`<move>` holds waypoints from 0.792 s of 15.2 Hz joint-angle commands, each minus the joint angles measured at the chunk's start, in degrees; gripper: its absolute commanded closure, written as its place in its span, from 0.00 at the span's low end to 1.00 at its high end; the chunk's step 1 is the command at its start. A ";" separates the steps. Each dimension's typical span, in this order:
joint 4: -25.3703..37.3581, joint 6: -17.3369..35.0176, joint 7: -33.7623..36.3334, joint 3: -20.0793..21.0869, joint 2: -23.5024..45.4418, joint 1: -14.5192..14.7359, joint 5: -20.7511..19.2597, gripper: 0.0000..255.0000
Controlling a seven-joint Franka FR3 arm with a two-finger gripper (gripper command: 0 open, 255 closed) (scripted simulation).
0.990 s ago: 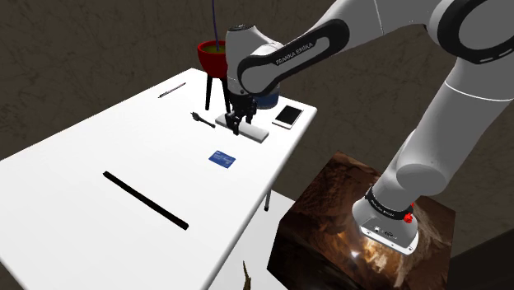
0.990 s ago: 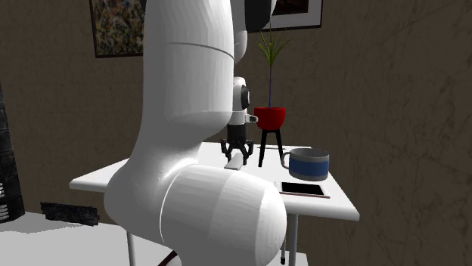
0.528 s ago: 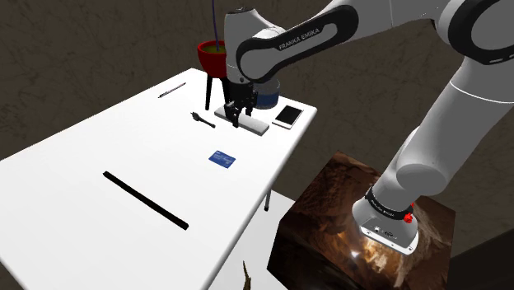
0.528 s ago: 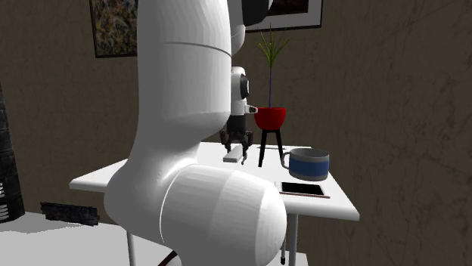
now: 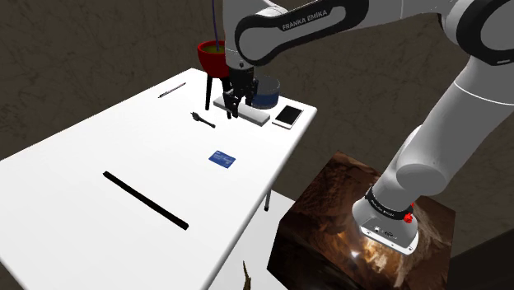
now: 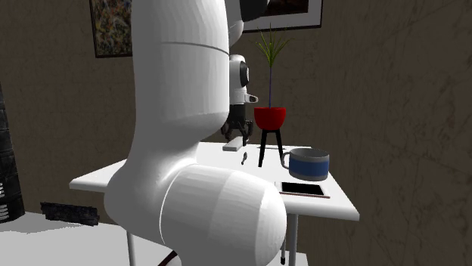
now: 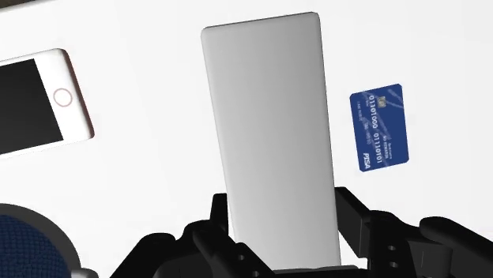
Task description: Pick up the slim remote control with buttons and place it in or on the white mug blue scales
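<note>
My black gripper [image 5: 234, 102] is shut on a plain grey-white slab, the slim remote [image 5: 254, 114], and holds it in the air above the white table [image 5: 74, 173]. In the wrist view the remote [image 7: 272, 130] juts out from between the two fingers [image 7: 349, 212], which clasp its near end. The mug [image 5: 266, 90], blue with a pale rim, stands just beyond the gripper near the table's far end. From the second exterior view the remote [image 6: 234, 143] hangs to the left of the mug [image 6: 306, 162].
A white phone [image 5: 287, 115] lies beside the mug. A red plant pot [image 5: 212, 56] on a dark stand is close behind the gripper. On the table lie a blue card [image 5: 221, 158], a small black tool [image 5: 201, 120], a pen [image 5: 172, 89] and a long black strip [image 5: 145, 199].
The gripper has risen with the remote off the table and moved almost straight up.
</note>
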 commanded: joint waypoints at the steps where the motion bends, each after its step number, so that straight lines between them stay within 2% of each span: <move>1: 0.94 -1.47 -0.16 -0.03 -0.54 -0.03 0.18 1.00; 7: 4.34 -5.66 -0.41 -0.08 -1.37 -0.07 0.45 1.00; 12: 6.99 -6.00 -6.60 -3.31 0.91 -3.24 -0.19 1.00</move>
